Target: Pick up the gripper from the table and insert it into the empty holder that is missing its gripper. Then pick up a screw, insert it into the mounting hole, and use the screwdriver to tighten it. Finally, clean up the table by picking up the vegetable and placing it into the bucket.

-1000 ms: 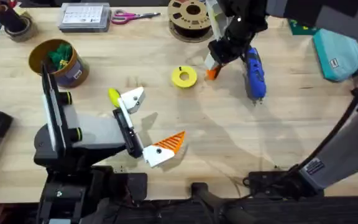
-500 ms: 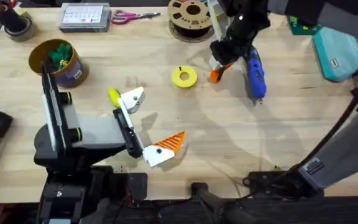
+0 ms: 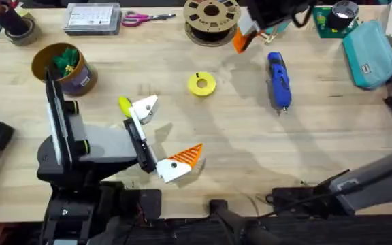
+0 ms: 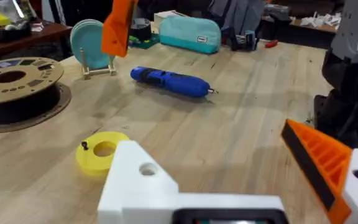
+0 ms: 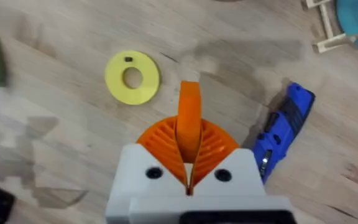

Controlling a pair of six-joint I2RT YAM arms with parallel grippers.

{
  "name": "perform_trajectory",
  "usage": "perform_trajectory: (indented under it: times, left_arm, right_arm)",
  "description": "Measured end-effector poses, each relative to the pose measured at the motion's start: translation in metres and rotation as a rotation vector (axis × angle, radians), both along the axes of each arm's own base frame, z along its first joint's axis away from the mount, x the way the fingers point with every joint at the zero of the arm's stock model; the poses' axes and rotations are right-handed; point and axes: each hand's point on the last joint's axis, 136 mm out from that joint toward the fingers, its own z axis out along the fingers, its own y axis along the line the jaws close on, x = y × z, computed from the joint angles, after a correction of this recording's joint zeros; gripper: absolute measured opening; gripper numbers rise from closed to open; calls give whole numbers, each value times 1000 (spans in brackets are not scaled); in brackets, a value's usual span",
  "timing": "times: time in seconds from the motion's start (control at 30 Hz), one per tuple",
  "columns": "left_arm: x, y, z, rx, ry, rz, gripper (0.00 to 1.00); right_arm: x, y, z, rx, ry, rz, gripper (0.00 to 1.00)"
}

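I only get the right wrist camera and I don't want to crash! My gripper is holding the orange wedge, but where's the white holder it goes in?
Observer: The holder is one finger of the open left gripper, on the near left part of the table, apart from your right gripper.
Operator: Can you see a hole in it?
Observer: Yes, the left wrist view shows a round mounting hole in the holder's top face, uncovered.
Operator: And where's the bucket for later?
Observer: The bucket stands at the far left of the table, with something green inside.
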Motion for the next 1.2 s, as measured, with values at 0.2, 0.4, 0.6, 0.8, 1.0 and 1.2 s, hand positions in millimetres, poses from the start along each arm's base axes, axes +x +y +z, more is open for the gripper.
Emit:
perform_trajectory:
  times: [0.2, 0.4, 0.6, 0.8, 1.0, 1.2]
  left_arm:
    - [0, 0, 0, 0, 0, 0, 985]
    - [0, 0, 0, 0, 0, 0, 985]
    - [0, 0, 0, 0, 0, 0, 986]
    - [0, 0, 0, 0, 0, 0, 986]
    - [0, 0, 0, 0, 0, 0, 986]
    - [0, 0, 0, 0, 0, 0, 986]
  right_arm:
    - [2, 5, 33, 200, -53, 0, 11]
    - [10, 19, 37, 408, -92, 49, 11]
    - [-3, 47, 23, 594, -63, 136, 11]
    - [-19, 69, 23, 786, -32, 220, 11]
    - [-33, 86, 26, 986, -5, 312, 11]
    - [-51, 93, 26, 1162, 21, 403, 11]
